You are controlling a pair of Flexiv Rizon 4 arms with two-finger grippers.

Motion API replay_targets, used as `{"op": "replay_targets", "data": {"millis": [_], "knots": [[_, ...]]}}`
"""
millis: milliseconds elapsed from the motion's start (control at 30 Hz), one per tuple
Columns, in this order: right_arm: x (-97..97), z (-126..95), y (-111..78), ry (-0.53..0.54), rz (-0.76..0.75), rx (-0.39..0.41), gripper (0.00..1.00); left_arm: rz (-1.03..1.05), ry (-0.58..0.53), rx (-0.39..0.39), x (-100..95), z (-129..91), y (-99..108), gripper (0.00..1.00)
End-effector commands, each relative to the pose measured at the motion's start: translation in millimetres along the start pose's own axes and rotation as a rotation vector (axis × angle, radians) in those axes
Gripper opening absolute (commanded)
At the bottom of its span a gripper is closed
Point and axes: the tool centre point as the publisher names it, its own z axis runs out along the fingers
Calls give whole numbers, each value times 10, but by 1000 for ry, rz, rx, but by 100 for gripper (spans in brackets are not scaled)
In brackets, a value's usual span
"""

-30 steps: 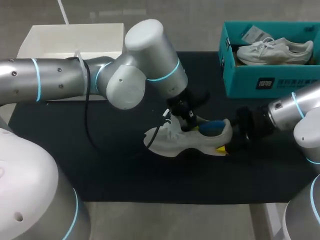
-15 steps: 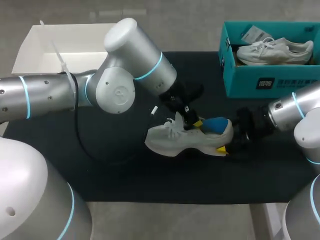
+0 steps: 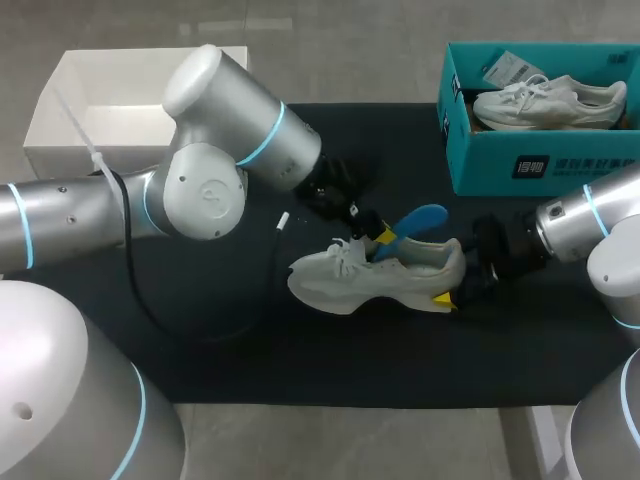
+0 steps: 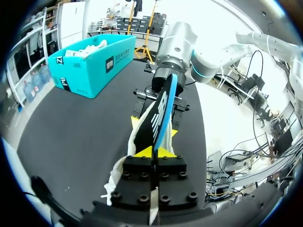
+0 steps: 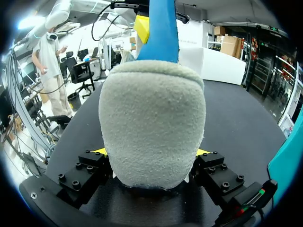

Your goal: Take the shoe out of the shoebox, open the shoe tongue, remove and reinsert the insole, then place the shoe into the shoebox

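Observation:
A pale grey shoe (image 3: 375, 280) stands on its sole on the black mat (image 3: 200, 340), toe to the left. My left gripper (image 3: 378, 236) is shut on the middle of the blue insole (image 3: 418, 218), which sticks up out of the shoe's opening. In the left wrist view the insole (image 4: 161, 111) runs edge-on straight ahead from my left gripper (image 4: 154, 152). My right gripper (image 3: 452, 290) is shut on the shoe's heel (image 5: 151, 123), with one finger (image 5: 97, 158) on each side. The teal shoebox (image 3: 480, 160) stands at the back right.
A second pale shoe (image 3: 550, 100) lies inside the teal shoebox. A white open box (image 3: 60, 100) sits at the back left, beside my left arm's elbow. The mat's front and left parts are bare.
My left gripper has drawn back and up to the left, pulling the back half of the blue insole out of the shoe. The right gripper and the shoe have kept still.

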Motion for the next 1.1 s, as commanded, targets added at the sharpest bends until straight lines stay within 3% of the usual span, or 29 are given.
{"op": "replay_targets", "data": {"millis": [33,167,233,467,700,833,1100], "knots": [[3,37,-12,-2,0,3,0,23,10,72,91,-184,-65,0],[3,37,-12,-2,0,3,0,53,29,116,136,-244,-291,0],[3,37,-12,-2,0,3,0,70,22,102,142,-236,-376,0],[3,37,-12,-2,0,3,0,54,36,100,83,-102,-474,0],[3,37,-12,-2,0,3,0,91,72,120,97,76,-735,0],[3,37,-12,-2,0,3,0,110,100,174,139,57,-893,0],[3,37,-12,-2,0,3,0,164,252,398,316,-368,-1330,0]]}}
